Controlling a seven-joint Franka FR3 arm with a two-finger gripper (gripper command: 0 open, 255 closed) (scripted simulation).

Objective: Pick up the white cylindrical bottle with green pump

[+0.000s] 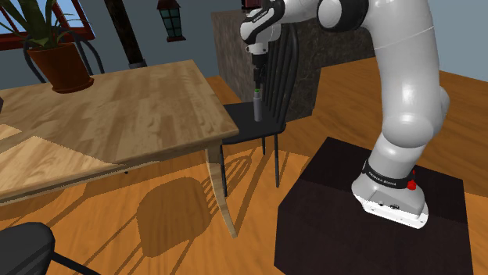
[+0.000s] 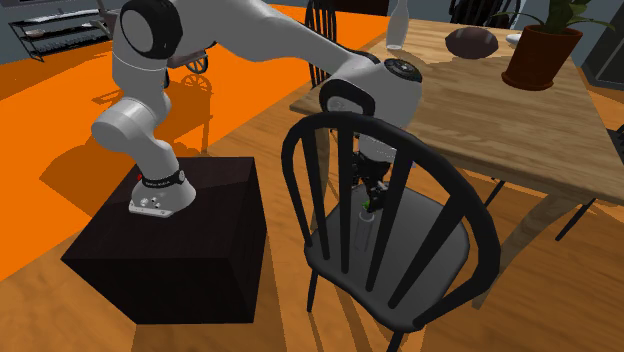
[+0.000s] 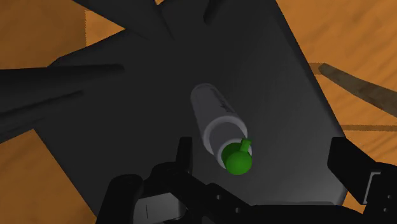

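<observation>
My gripper (image 3: 264, 164) hangs straight above a black chair (image 3: 159, 95), pointing down at its seat. My fingers (image 3: 184, 154) stand wide apart, clasping nothing.

The bottle (image 3: 219, 121) stands upright on that seat, a pale grey-white cylinder with a round green pump (image 3: 236, 160) on top. In the wrist view the pump sits in the gap between my two fingers, nearer one of them than the other, and neither finger touches it. Dark seat shows on all sides of the bottle; nothing else stands there with it.

From the shoulder view, my gripper (image 1: 257, 83) is just above the pump (image 1: 258, 94), with the bottle (image 1: 257, 109) directly under it on the chair (image 1: 252, 130). The chair is pushed up near the corner of a wooden table (image 1: 141, 109), which carries a potted plant (image 1: 64, 64) at its far end — well away from the bottle.

In the second exterior view I see all this through the chair's (image 2: 430, 245) curved back and its spindles: the bottle (image 2: 366, 228) rises from the middle of the seat, the pump (image 2: 368, 207) a small green spot, my gripper (image 2: 374, 190) close over it. The table (image 2: 480, 110) lies beyond, the plant (image 2: 540, 52) on it. My stand (image 2: 185, 250) — a dark box on the wooden floor (image 2: 60, 300) — sits beside the chair
</observation>
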